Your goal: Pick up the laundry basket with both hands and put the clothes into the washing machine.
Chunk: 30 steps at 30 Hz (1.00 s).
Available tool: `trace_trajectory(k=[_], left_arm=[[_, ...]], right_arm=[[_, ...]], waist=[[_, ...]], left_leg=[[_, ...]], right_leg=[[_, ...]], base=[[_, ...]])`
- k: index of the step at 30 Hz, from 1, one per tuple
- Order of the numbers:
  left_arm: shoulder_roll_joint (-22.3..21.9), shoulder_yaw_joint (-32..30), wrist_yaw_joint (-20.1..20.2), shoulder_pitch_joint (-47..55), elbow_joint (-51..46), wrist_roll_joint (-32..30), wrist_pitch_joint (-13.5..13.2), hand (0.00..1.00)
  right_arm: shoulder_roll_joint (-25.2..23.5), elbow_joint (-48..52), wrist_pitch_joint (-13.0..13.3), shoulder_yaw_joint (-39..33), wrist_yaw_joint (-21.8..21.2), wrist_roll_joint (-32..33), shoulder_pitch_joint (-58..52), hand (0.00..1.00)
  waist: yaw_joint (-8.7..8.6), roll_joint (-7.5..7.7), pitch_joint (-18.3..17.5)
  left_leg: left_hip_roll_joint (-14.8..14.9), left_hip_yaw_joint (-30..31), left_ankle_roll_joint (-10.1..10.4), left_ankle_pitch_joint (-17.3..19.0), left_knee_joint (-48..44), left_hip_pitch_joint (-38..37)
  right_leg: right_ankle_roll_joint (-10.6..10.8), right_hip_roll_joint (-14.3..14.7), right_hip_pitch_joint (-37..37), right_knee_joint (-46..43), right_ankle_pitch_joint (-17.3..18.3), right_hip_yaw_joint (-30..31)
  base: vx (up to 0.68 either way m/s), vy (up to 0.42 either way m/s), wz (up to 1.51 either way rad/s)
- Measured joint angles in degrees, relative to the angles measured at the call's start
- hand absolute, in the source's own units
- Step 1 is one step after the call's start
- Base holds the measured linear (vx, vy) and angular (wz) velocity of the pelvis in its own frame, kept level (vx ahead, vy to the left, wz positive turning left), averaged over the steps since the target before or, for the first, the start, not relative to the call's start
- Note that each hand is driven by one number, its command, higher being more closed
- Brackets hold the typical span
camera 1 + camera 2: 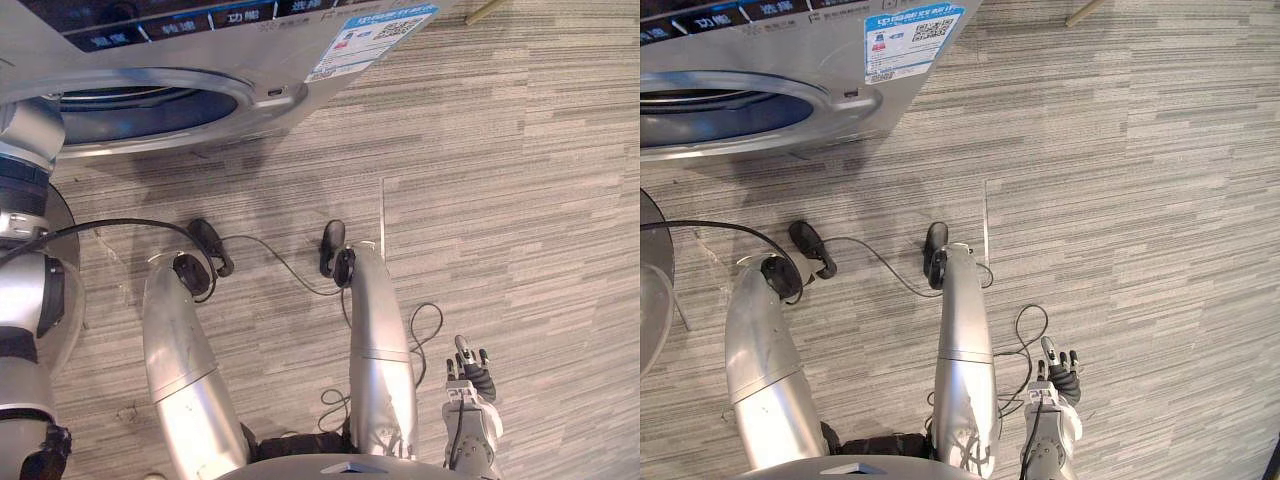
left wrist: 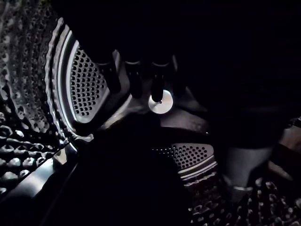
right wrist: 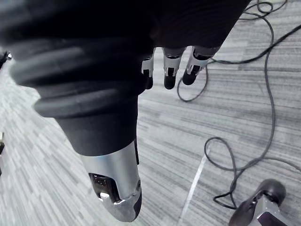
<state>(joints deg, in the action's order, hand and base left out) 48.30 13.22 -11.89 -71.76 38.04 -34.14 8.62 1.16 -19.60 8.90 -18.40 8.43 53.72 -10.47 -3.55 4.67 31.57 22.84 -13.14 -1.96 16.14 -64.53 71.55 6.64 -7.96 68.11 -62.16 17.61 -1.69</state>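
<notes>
Reaching into the silver-grey front-loading washing machine (image 1: 790, 50), the left hand (image 2: 110, 70) sits deep inside the shiny perforated steel drum (image 2: 84, 89). Its dark-tipped fingers are stretched out in a loose straight row toward the small round polished disc (image 2: 160, 104) on the back wall, and as far as I can see they're not wrapped round anything. The drum wall is all tiny punched holes and dimples, with smooth raised paddles (image 2: 193, 160) curving across it. There's a dark shapeless heap (image 2: 127, 183) low in the drum, but honestly it's too dark in there to say whether that's cloth. From the head views the machine's round opening is up at the robot's left. The right hand (image 1: 472, 395) just hangs low at the robot's right side over the grey striped carpet floor (image 1: 500, 150), fingers straight and relaxed, thumb apart, holding nothing.
</notes>
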Motion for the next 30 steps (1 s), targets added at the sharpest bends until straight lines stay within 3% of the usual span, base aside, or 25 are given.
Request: trace_trajectory(k=[2,5,6,8,11,15,19,25,30], left_arm=[[-2.42,-6.05,0.81,0.35,1.1,5.51,0.06,0.0],[-7.37,-18.53,0.67,4.56,1.28,26.55,-0.22,0.0],[-7.93,-19.37,0.32,5.16,1.27,29.45,-0.32,0.0],[-11.45,-22.13,-1.26,9.55,0.68,44.95,-0.55,0.0],[-16.3,-23.75,-3.08,17.59,-3.58,53.6,-2.08,0.0],[-23.11,-24.18,-6.06,29.01,-10.48,56.06,-3.71,0.0],[-31.61,-20.9,-10.06,42.03,-17.82,45.98,-3.67,0.0],[-41.2,-17.15,-8.65,55.22,-14.4,40.53,-3.7,0.0],[-44.68,-16.46,-6.74,59.63,-5.42,39.36,-4.39,0.0]], right_arm=[[-0.12,0.08,-0.13,-0.19,0.02,-0.02,0.42,0.0],[-1.15,0.51,-0.81,-0.49,0.49,-0.01,0.57,0.0],[-1.22,0.43,-0.96,-0.56,0.58,-0.01,0.58,0.0],[-1.63,0.44,-1.83,-1.59,2.02,-0.03,1.33,0.0],[-2.3,0.83,-1.88,-2.63,3.19,-0.12,2.93,0.0],[-2.38,1.14,-1.89,-2.63,4.67,-0.17,3.03,0.0],[-2.38,1.13,-1.86,-2.65,4.95,-0.26,3.03,0.0],[-2.29,-1.69,-1.89,-2.8,6.85,-2.4,5.7,0.0],[-2.27,-7.38,-2.53,-3.14,7.2,-2.77,7.3,0.0]], waist=[[-0.12,-0.02,-0.01],[-0.29,-0.07,-0.04],[-0.25,-0.07,-0.03],[-0.13,-0.1,-0.02],[-0.14,-0.11,-0.01],[0.39,-0.14,0.0],[1.08,-1.21,-0.02],[2.12,-2.59,-0.21],[3.12,-3.67,-0.71]], left_leg=[[-0.01,-0.07,0.12,-0.14,0.17,-0.28],[-0.12,-0.26,0.53,-0.53,1.0,-1.06],[-0.13,-0.27,0.58,-0.57,1.08,-1.13],[-0.3,-0.27,0.72,-0.88,1.54,-1.56],[-0.34,0.26,0.83,-0.94,1.52,-1.74],[-0.55,0.35,1.04,-1.08,1.52,-2.26],[-1.35,0.56,1.76,-0.86,1.87,-4.62],[-3.59,-1.22,2.72,-2.35,8.52,-14.86],[-6.14,-2.73,3.29,-5.75,18.86,-27.7]], right_leg=[[-0.03,0.03,-0.13,0.02,-0.02,0.03],[-0.14,0.25,-0.38,0.21,-0.06,0.18],[-0.18,0.25,-0.41,0.21,-0.04,0.17],[-0.36,0.18,-0.76,0.2,0.05,0.05],[-0.69,0.09,-1.27,-0.13,0.32,-0.45],[-1.16,-0.37,-1.39,-1.28,0.94,-0.51],[-1.55,-1.0,-3.45,-2.1,2.11,-0.57],[-1.92,-2.37,-12.12,1.78,2.61,-0.61],[-1.81,-3.15,-24.28,10.19,0.65,-2.23]], base=[[-0.01,-0.071,-0.01],[0.0,-0.079,-0.02],[-0.01,-0.065,0.02],[-0.01,-0.082,0.06],[-0.02,-0.073,0.07],[-0.01,-0.079,0.09],[-0.02,-0.09,0.12],[0.0,-0.107,0.14],[0.08,-0.101,0.13]])
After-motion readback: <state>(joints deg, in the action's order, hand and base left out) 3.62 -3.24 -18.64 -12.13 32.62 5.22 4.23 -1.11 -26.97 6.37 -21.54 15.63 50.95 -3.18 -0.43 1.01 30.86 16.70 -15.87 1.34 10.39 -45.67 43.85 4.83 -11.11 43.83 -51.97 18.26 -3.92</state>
